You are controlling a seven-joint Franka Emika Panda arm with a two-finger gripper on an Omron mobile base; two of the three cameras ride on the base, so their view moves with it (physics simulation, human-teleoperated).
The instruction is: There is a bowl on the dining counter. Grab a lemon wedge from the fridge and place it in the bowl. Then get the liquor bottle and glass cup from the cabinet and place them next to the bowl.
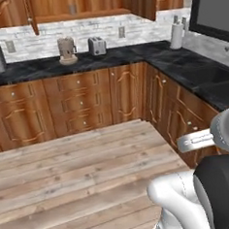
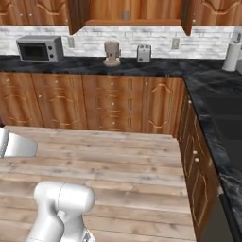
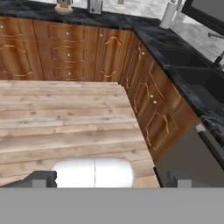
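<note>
The fingers [image 3: 109,180] stand wide apart, holding nothing, over the wooden floor [image 3: 65,118]; a toaster [image 1: 97,46] sits on the far dark surface [image 1: 131,54].

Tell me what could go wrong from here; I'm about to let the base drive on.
1. The arm hangs clear of the corner base cabinets; driving too close might clip them.
2. The pincer is open and empty, and no fridge, bowl or bottle is visible, so the search could wander.
</note>
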